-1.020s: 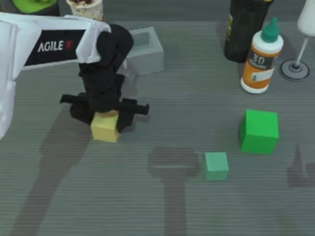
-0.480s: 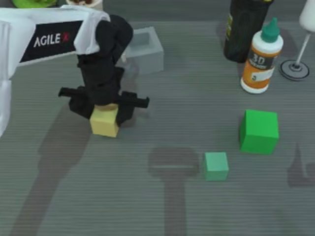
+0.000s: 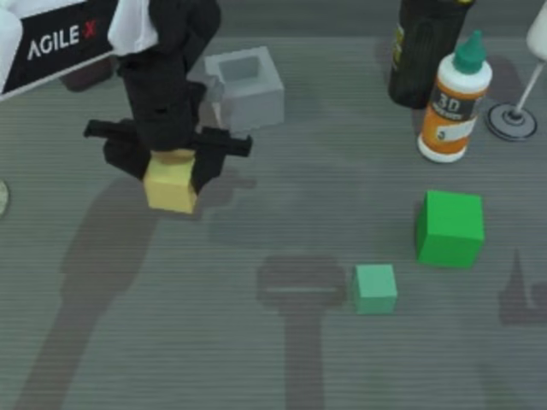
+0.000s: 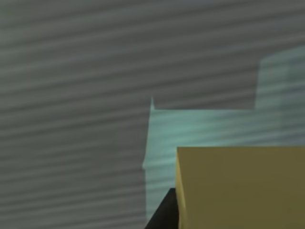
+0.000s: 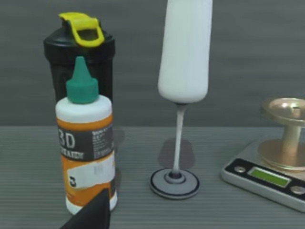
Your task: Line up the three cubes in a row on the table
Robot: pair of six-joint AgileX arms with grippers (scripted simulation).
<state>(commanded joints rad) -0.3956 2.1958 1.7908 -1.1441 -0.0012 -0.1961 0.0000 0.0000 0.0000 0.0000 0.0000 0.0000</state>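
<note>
Gripping the pale yellow cube (image 3: 170, 188) between its closed fingers, the left gripper (image 3: 168, 162) is holding it above the table (image 3: 128, 342) at far left, just beside the grey hollow block (image 3: 246, 85). The small teal-green cube (image 3: 375, 289) is sitting near the middle-right, with the bright green cube (image 3: 450, 228) just beyond it to the right, the two apart. The right gripper is out of the top view, its wrist camera facing the orange bottle (image 5: 86, 148), a black shaker (image 5: 78, 62), a white glass (image 5: 183, 57) and a scale (image 5: 267, 176).
</note>
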